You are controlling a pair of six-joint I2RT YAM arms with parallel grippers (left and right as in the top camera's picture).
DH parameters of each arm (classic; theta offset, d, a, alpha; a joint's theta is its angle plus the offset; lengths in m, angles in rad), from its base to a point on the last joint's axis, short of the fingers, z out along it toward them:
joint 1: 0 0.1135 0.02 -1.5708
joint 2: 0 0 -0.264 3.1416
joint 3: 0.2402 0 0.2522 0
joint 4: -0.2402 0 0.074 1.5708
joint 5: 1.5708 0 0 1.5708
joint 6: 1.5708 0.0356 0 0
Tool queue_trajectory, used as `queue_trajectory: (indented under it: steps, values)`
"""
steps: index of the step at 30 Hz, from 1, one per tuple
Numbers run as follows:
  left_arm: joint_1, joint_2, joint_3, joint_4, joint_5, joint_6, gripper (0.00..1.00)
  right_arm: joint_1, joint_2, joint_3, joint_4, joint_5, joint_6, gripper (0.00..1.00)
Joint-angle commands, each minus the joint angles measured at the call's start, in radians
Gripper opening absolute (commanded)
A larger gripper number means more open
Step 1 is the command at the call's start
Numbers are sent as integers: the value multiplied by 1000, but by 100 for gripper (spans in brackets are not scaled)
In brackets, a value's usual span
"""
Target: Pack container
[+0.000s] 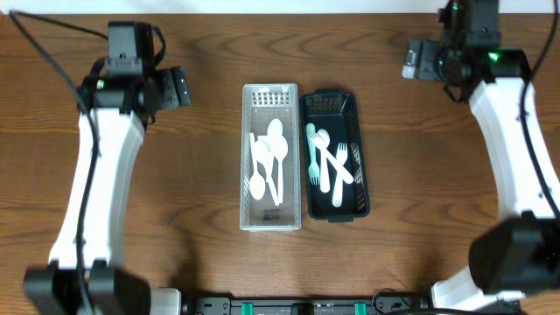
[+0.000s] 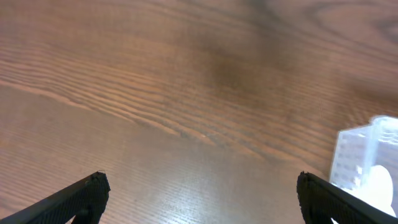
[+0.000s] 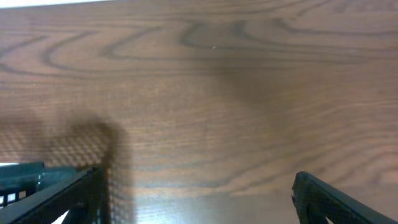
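Observation:
A white slotted basket [image 1: 247, 157] stands at the table's middle and holds several white plastic spoons [image 1: 269, 162]. Beside it on the right a dark green basket [image 1: 359, 175] holds several white plastic forks [image 1: 328, 166]. My left gripper [image 1: 179, 87] is open and empty, far left of the baskets; in the left wrist view its fingers [image 2: 199, 196] frame bare wood, with the white basket's corner [image 2: 367, 155] at the right edge. My right gripper [image 1: 416, 59] is open and empty at the far right; its fingers [image 3: 196, 193] frame bare wood, with the green basket's corner [image 3: 25, 177] at lower left.
The wooden table [image 1: 175, 219] runs to a pale far edge at the top. Black cables hang near both arms at the far corners. A black bar with green clips runs along the front edge.

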Motion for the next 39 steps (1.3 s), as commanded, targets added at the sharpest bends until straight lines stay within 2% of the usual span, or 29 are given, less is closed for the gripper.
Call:
queue_trajectory:
  steps: [1,9,12,14,20,29,39]
  values:
    - [-24,-158,-111,43,-16,17,98,-18,-167,-112,34,12,23,99]
    - [-117,-592,-527,218,-21,33,98,-11,-586,-597,163,14,24,99]
    - [-152,-762,-666,259,-117,35,99,5,-731,-743,206,14,27,99]
    - [-170,-882,-758,288,-177,35,98,17,-822,-822,204,19,27,99]
    - [-174,-1119,-899,296,-182,35,98,20,-969,-965,157,18,27,99]
    - [-174,-1144,-907,235,-181,35,98,20,-967,-993,-89,19,27,99]
    - [-174,-1136,-907,231,-181,35,98,66,-977,-993,-134,19,27,99]
